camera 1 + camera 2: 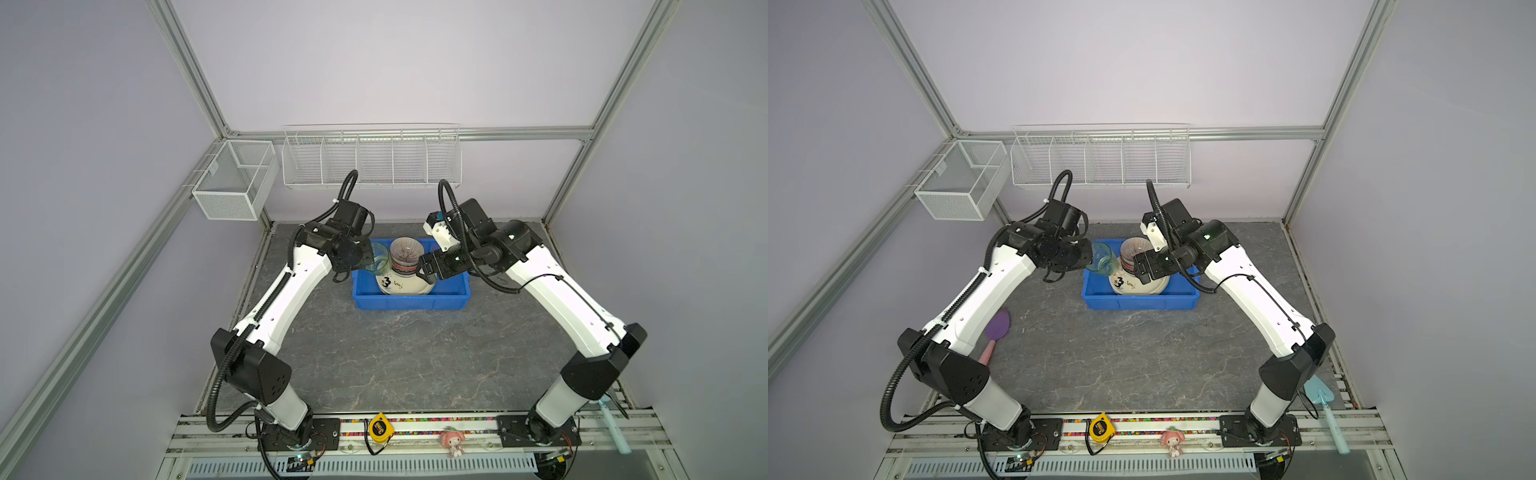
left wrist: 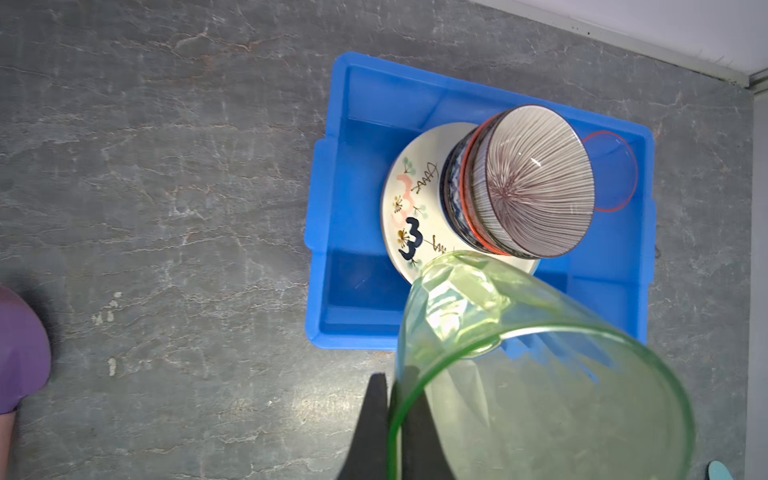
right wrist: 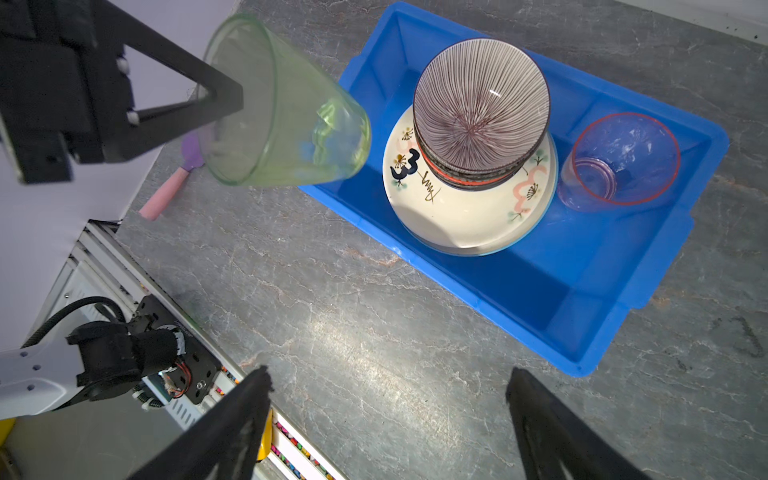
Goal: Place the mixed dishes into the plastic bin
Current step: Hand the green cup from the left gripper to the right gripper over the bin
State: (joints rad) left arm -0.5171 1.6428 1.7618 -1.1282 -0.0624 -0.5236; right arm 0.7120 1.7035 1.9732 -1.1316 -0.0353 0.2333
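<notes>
The blue plastic bin (image 1: 411, 302) (image 3: 540, 291) stands at the back middle of the table. Inside it, a cream plate marked "3" (image 3: 469, 216) (image 2: 415, 208) carries stacked patterned bowls (image 3: 478, 108) (image 1: 406, 253). A pink cup (image 3: 623, 162) (image 2: 615, 174) stands upright at the bin's right end. My left gripper (image 2: 395, 386) is shut on the rim of a translucent green cup (image 2: 540, 374) (image 1: 380, 257), one finger inside and one outside. The cup hangs tilted over the bin's left end. My right gripper (image 3: 388, 378) (image 1: 428, 270) hovers open and empty beside the bowl stack.
A purple spatula (image 1: 998, 326) lies by the left arm, a light-blue spatula (image 1: 1323, 399) by the right arm's base. White wire baskets (image 1: 370, 160) (image 1: 235, 180) hang on the back wall. A yellow tape measure (image 1: 379, 428) and a small figurine (image 1: 452, 441) sit on the front rail.
</notes>
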